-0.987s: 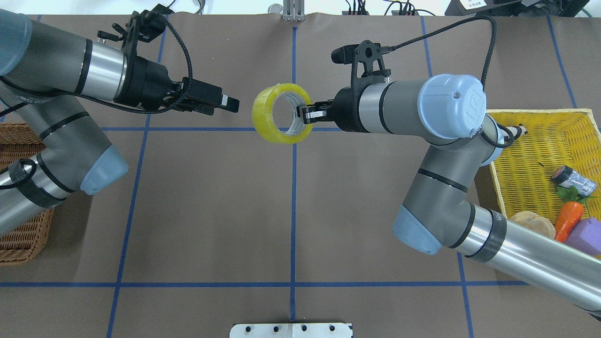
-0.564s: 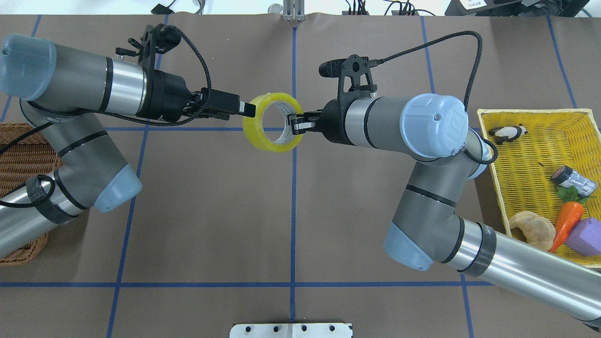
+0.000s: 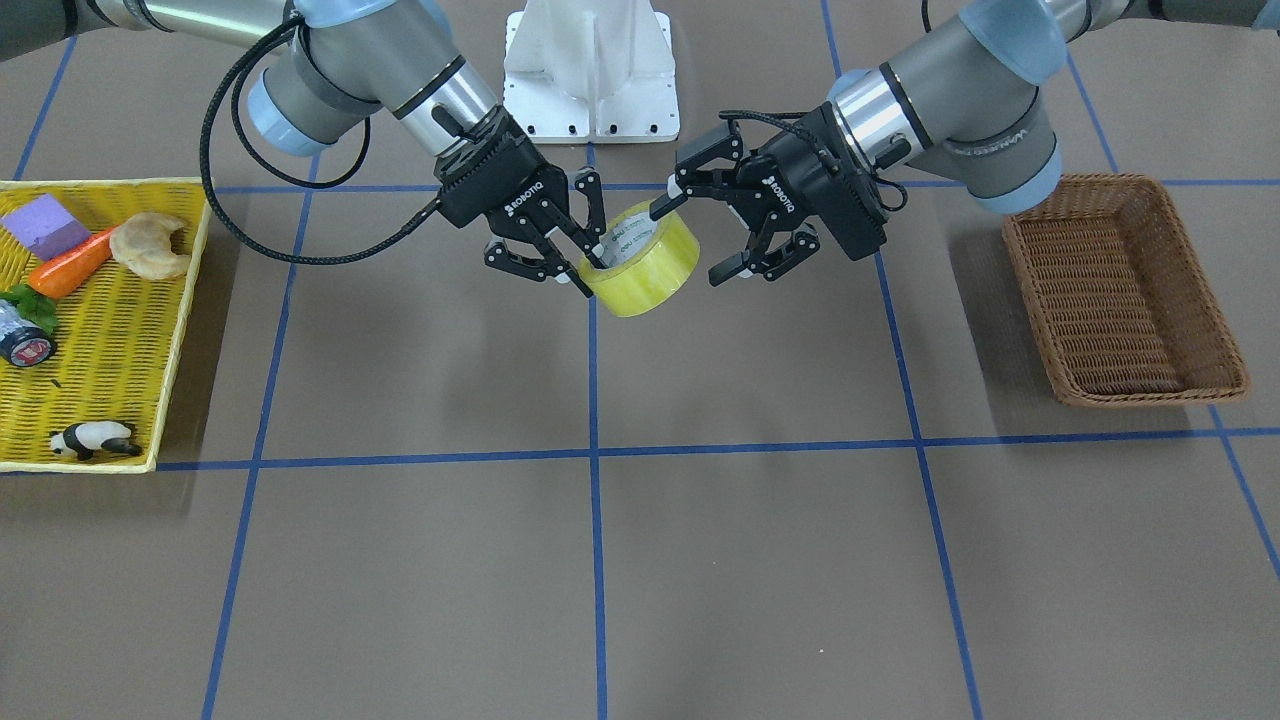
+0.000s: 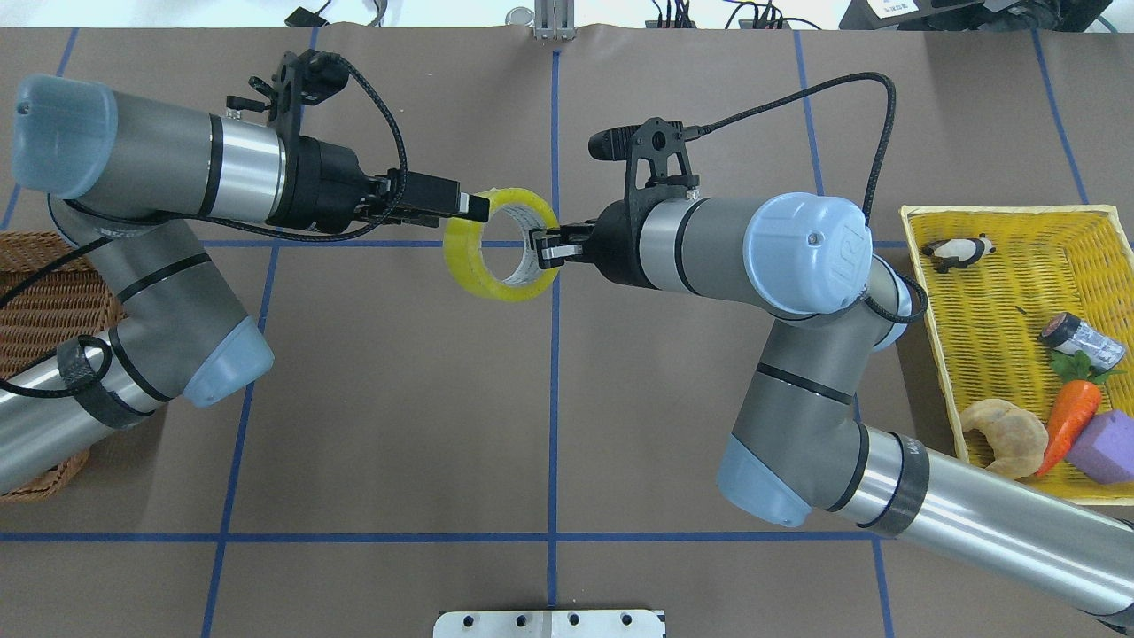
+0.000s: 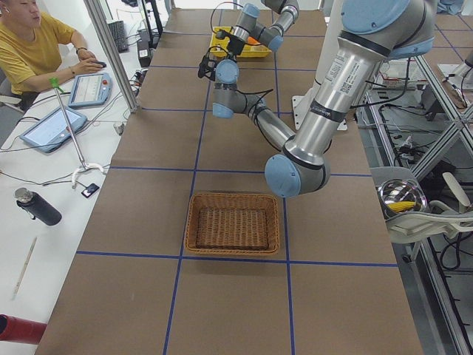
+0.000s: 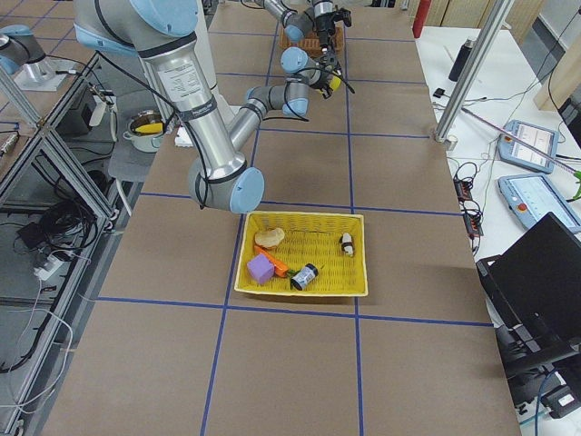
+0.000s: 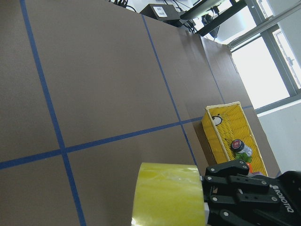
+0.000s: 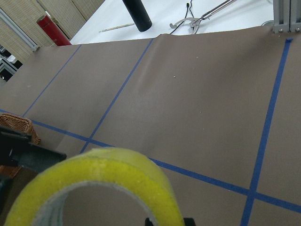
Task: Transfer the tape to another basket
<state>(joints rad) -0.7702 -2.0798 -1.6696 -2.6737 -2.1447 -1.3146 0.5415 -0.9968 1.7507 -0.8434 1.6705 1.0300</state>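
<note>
The tape [image 3: 648, 268] hangs in the air over the middle of the table, well apart from both baskets, with its open core tilted upward. The right gripper [image 3: 588, 265] is clenched on the roll's wall, 1 finger inside the core and 1 outside. The left gripper [image 3: 695, 240] faces it from the opposite side with its fingers spread. 1 fingertip sits at the roll's rim and the other hangs outside the wall. It seems not to be touching the tape, though the overhead view is too tight to be sure.

By this layout, the pick-up and the carry to the centre are done, since the tape is out of the yellow tray [image 3: 120, 330]. The hand-over is about half made. 4 steps look to be left:
- The left gripper closes on the tape.
- The right gripper lets go.
- The left arm carries the tape to the basket [image 3: 1120, 300] on the robot's left.
- The tape is released inside the basket.
</note>
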